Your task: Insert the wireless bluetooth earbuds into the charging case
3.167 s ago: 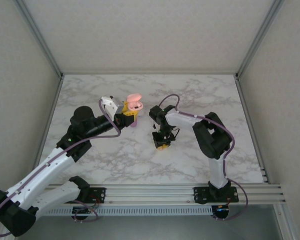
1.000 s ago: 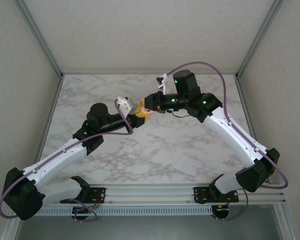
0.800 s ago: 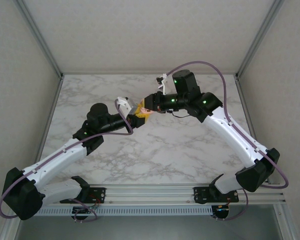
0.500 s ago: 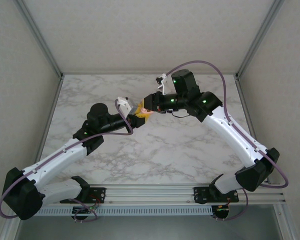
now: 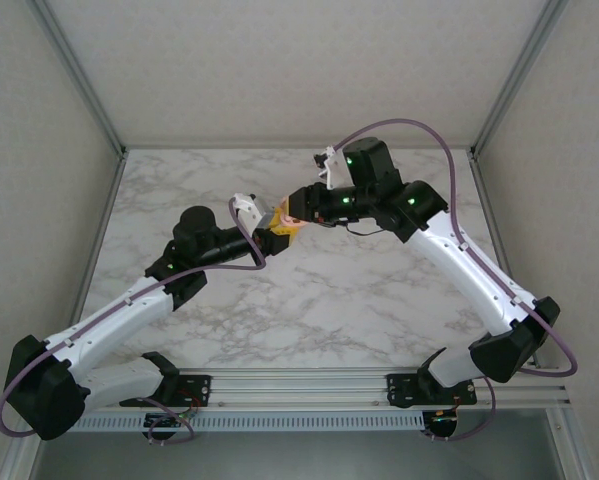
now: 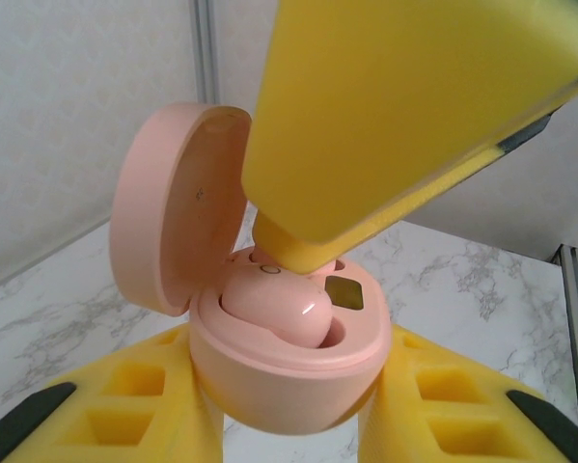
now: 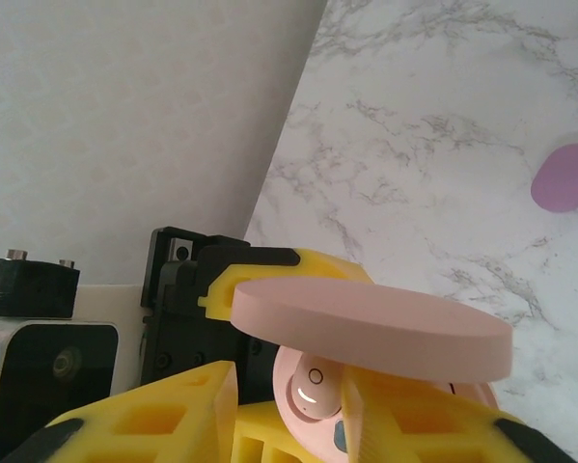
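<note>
My left gripper (image 6: 289,410) is shut on the base of a peach-pink charging case (image 6: 289,376), held off the table with its lid (image 6: 178,207) swung open. A peach-pink earbud (image 6: 279,304) lies in one well of the case. From above, a yellow finger (image 6: 404,106) of my right gripper (image 7: 289,405) reaches down with its tip at the earbud's back edge. In the right wrist view the earbud (image 7: 313,391) sits under the lid (image 7: 366,328) between my right fingers, which stand apart with a gap on one side. Both grippers meet at the case (image 5: 287,222) over mid-table.
A purple oval thing (image 7: 564,177) lies on the marble table (image 5: 379,300) off to one side. Metal frame posts and pale walls enclose the table. The arm bases sit on the rail at the near edge.
My right jaws have parted a little around the earbud, which stays in the case. Both arms have hardly shifted over the last second; earlier the right arm came up from the table.
</note>
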`<move>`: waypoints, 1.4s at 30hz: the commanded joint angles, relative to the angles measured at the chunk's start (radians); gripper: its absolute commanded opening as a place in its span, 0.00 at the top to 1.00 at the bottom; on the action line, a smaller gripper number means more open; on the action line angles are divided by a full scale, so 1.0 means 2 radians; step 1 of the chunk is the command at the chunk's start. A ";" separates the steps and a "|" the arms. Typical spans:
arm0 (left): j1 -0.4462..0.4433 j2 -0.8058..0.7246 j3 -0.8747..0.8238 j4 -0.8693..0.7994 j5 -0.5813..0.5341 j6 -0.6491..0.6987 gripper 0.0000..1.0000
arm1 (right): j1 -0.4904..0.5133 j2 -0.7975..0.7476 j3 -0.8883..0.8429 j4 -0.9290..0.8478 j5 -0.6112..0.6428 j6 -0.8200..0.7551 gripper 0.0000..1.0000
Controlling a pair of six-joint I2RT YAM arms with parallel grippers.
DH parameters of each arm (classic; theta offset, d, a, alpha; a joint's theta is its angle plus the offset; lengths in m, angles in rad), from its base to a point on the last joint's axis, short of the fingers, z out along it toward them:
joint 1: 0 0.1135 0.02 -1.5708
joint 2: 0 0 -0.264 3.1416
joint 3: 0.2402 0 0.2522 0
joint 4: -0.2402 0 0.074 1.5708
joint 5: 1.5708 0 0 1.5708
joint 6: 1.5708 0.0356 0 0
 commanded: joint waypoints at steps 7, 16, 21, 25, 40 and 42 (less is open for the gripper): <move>-0.003 -0.010 0.017 0.023 0.002 0.000 0.82 | 0.001 -0.043 0.022 0.010 0.029 -0.025 0.61; -0.005 -0.019 0.031 -0.014 0.036 0.021 0.82 | -0.035 -0.002 0.078 -0.070 0.119 -0.030 0.55; -0.010 -0.022 0.046 -0.043 0.043 0.038 0.82 | -0.042 0.074 0.138 -0.116 0.059 -0.043 0.52; -0.010 -0.021 0.047 -0.041 0.030 0.034 0.82 | -0.040 0.111 0.169 -0.149 0.000 -0.070 0.51; -0.010 -0.002 0.053 -0.012 0.017 0.008 0.82 | -0.046 -0.016 0.028 -0.110 -0.004 -0.086 0.47; -0.010 -0.003 0.052 -0.006 0.020 0.007 0.82 | -0.057 -0.037 -0.007 -0.070 -0.007 -0.053 0.43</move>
